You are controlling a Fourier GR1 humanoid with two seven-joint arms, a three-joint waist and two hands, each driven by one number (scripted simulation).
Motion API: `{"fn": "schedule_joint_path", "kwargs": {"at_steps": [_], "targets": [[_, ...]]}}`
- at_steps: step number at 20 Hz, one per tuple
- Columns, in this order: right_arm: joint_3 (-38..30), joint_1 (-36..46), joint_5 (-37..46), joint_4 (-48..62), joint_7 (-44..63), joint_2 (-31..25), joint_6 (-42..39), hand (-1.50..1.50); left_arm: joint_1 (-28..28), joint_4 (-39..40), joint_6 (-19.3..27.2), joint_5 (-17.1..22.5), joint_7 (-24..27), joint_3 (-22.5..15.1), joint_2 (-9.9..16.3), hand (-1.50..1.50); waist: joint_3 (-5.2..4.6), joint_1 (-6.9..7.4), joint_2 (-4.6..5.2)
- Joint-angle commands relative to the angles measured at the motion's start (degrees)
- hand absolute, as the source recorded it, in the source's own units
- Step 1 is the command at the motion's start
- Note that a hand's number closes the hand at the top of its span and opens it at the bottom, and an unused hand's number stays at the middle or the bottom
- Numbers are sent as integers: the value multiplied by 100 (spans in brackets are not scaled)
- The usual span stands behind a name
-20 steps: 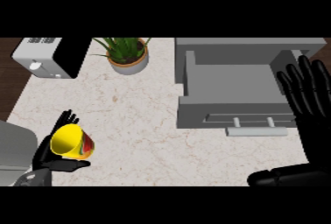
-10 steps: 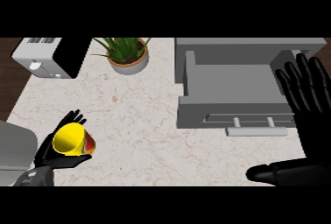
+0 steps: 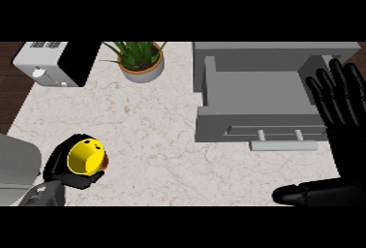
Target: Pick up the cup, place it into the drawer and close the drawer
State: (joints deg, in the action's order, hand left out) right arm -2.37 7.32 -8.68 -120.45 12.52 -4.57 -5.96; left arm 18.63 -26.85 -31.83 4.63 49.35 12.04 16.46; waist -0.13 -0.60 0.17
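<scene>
Yellow cup [image 3: 85, 156] in the left hand [image 3: 66, 175], over the worktop's [image 3: 157, 135] lower left part, drawer [image 3: 261, 97] open at the right.

Black fingers of the left hand curl round the cup, which tilts with its mouth toward the view and shows a red-brown patch on its right side. At the upper left a white toaster [image 3: 52, 63] sits on the pale marble worktop, and just right of it a plant [image 3: 139, 60] stands in a light grey pot with an orange-brown rim. Further right the grey drawer stands pulled out, its handle [image 3: 282, 144] on the near side. At the far right the right hand [image 3: 343, 104] rests with fingers straight and spread, pointing up, holding nothing, overlapping the drawer's right edge in the view.
</scene>
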Motion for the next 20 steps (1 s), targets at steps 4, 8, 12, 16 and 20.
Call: {"fn": "schedule_joint_path", "kwargs": {"at_steps": [4,8,12,16,20], "targets": [[94,-448,133,-222,-264,79,-52,-150,-40,-89,863,250,1054,332,-631,150,5,-6,-10],[-113,-4,-38,259,-267,-22,-96,-150,175,-370,1693,532,1025,622,-953,150,10,56,-7],[-32,-210,8,-151,-3,-84,-97,-150,-188,-1027,1373,614,1044,419,-1065,150,13,69,-30],[-204,-627,-304,-428,-101,-140,-290,-150,-334,-1986,1201,760,486,184,-1111,150,19,79,-49],[-154,39,-51,165,-35,-95,-69,-150,-76,-2622,1502,573,-198,-250,-1217,150,16,96,-29]]}}
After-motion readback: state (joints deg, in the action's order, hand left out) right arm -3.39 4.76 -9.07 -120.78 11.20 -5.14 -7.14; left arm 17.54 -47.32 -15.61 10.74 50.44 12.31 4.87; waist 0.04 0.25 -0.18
